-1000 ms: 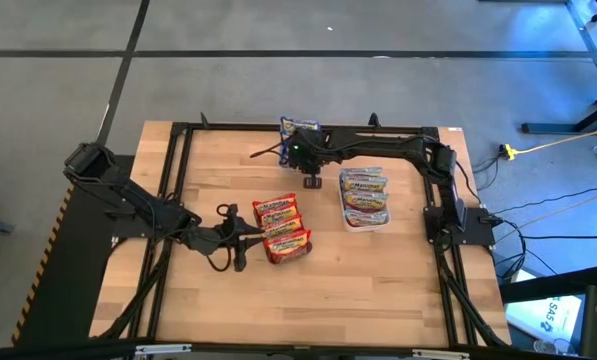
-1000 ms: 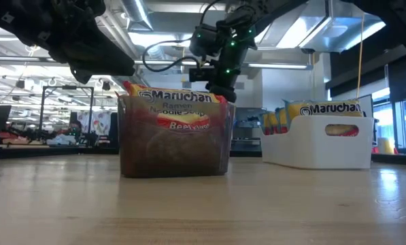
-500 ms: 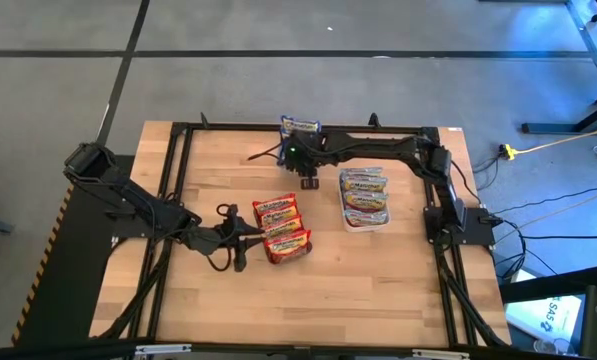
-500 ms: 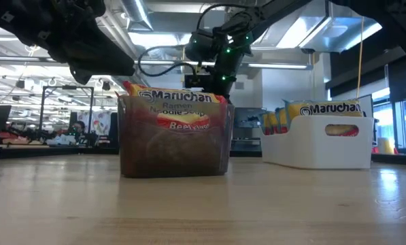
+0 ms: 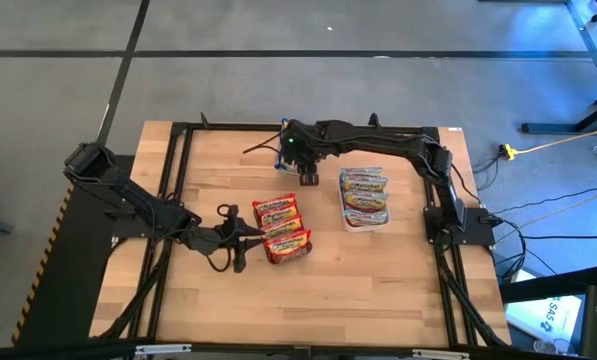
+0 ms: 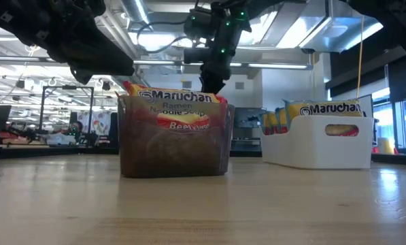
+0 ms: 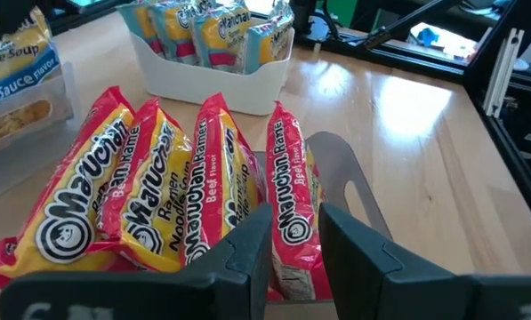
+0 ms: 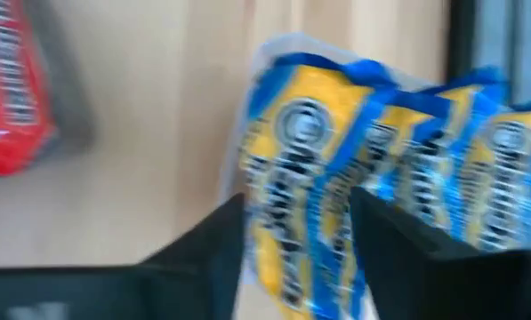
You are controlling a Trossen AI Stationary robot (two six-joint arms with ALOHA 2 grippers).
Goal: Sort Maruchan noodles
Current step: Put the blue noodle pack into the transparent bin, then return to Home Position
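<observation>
Blue packets [image 8: 354, 178] motion-blurred, lettering unreadable, red packet [image 8: 12, 89] cut by edge

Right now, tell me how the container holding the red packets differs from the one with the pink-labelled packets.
The clear container is see-through, while the white bin is opaque. The clear container holds red beef packets; the white bin holds packets with pink labelling. In the high view, the clear container sits nearer the left claw, the white bin nearer the right arm's side. Both hold Maruchan packets standing on edge.
</observation>
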